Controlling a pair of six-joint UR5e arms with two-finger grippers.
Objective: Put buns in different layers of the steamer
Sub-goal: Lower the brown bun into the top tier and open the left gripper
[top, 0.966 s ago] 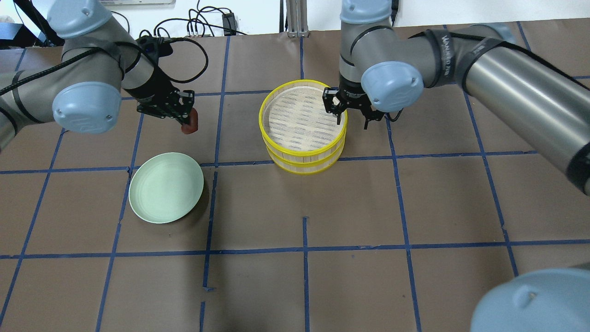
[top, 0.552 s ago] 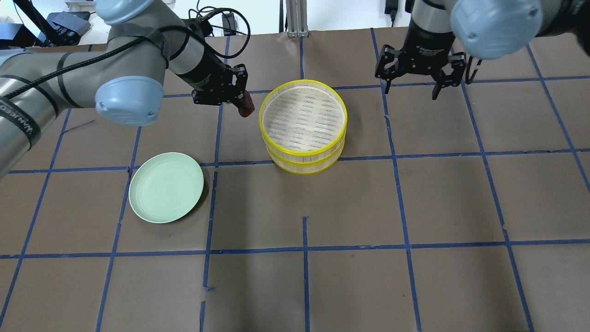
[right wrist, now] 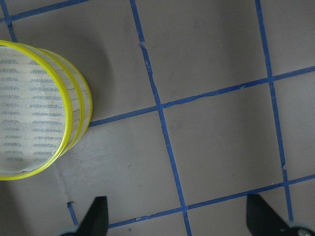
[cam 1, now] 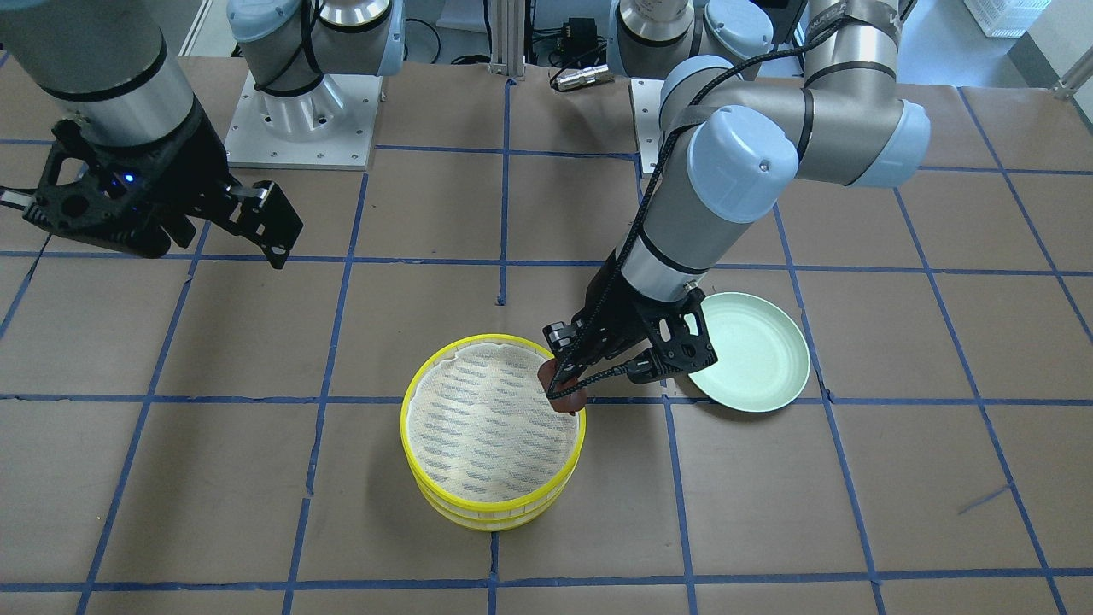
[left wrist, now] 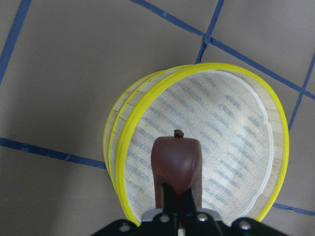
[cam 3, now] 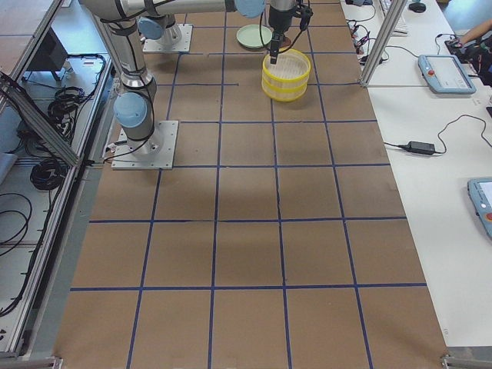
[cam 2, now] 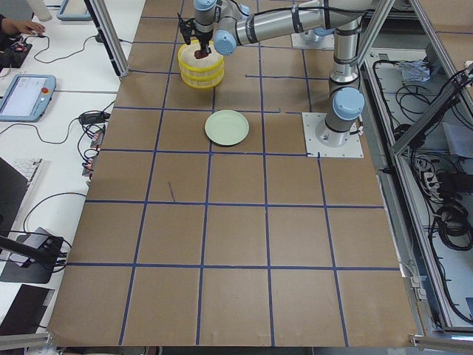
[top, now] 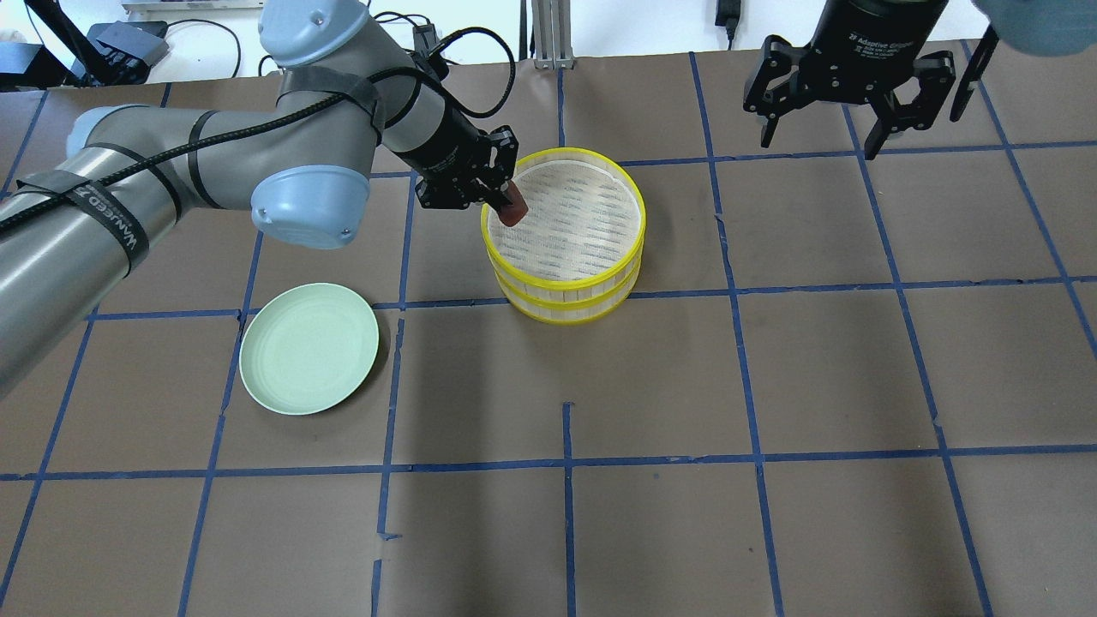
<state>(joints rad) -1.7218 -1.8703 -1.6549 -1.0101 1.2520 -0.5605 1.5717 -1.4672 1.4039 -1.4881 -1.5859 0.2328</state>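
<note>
**Drop brown bun (left wrist: 176,160) into top tray (top: 583,223)**
Left fingers (left wrist: 169,197) clamp the bun, hanging just inside the tray rim. Shift inward to tray centre, lower close, then release. Right fingers (top: 883,128) spread wide, empty, well clear above the surface (top: 771,386).

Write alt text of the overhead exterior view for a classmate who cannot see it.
The left gripper holds a reddish-brown bun over the left rim of two stacked yellow-rimmed steamer trays, the top one empty. The right gripper hangs open at far right; an empty pale green plate lies near left.
</note>
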